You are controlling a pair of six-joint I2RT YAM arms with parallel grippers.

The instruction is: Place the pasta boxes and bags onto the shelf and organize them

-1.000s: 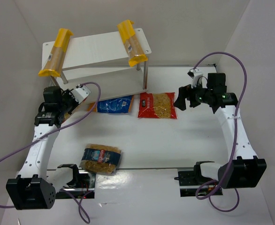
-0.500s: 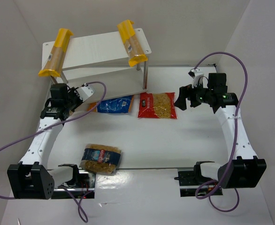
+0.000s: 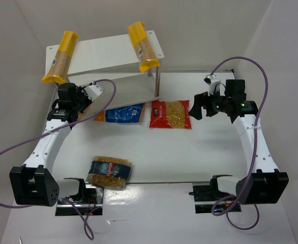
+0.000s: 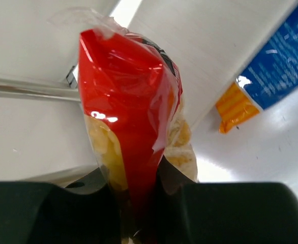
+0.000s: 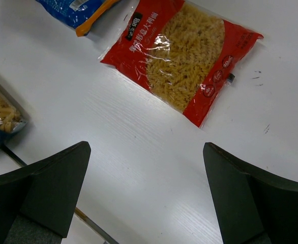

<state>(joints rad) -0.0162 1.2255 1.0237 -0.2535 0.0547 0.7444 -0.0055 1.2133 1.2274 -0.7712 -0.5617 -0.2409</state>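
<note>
While two long yellow-ended spaghetti boxes (image 3: 60,57) lie atop the white two-tier rack (image 3: 106,53), our left gripper (image 4: 139,195) pinches a red-topped clear bag (image 4: 128,101) beside its lower board, our right gripper (image 5: 145,188) gapes empty, and three bags (image 3: 170,114) wait on the white table (image 3: 189,152).

Two spaghetti boxes (image 3: 59,57) (image 3: 142,46), four pasta bags (image 3: 170,114) (image 3: 123,113) (image 3: 109,173) (image 4: 133,112) (one's pinched in the left pincer (image 4: 139,190)), and one shelf (image 3: 103,53).

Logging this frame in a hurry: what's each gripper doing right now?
Left gripper: closed on a red-topped bag of pasta.
Right gripper: open, holding nothing.
</note>
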